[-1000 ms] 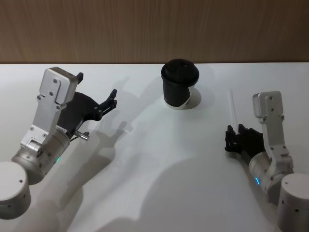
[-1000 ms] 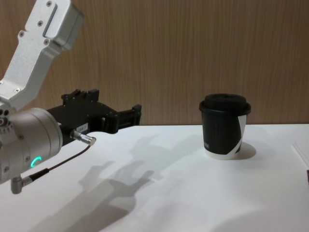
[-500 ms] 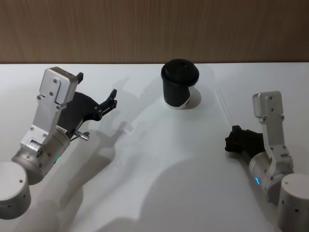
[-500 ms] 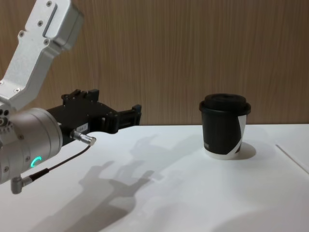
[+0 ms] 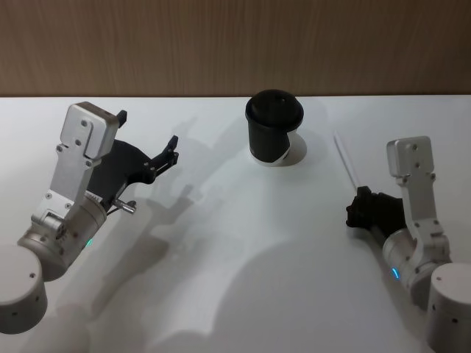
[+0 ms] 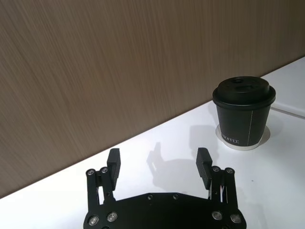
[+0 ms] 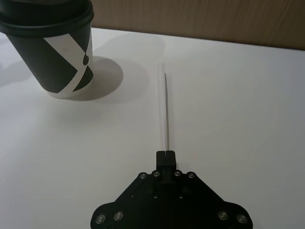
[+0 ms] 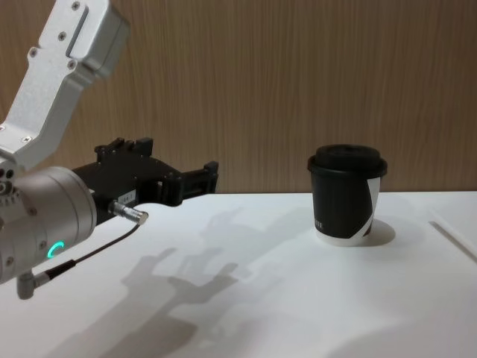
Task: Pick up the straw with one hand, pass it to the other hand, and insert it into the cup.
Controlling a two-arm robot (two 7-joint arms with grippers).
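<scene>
The matte-black right end effector (image 7: 166, 155) is clamped on one end of the thin white straw (image 7: 166, 109), which points toward the wood-grain wall (image 5: 235, 44). The straw is near the right of the black, dome-lidded paper cup (image 5: 274, 136) on the white counter (image 5: 235, 243). The silver-wristed left end effector (image 6: 158, 162) hovers with fingers spread, well apart on the cup's left.

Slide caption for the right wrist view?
Right pincer shut on one end of a thin white straw, black lidded paper cup standing nearby.

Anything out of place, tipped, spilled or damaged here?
Nothing stands out. The cup stands upright with its lid on and no spill around it. The straw is straight, pinched at one end by the right gripper. The left gripper is open.
</scene>
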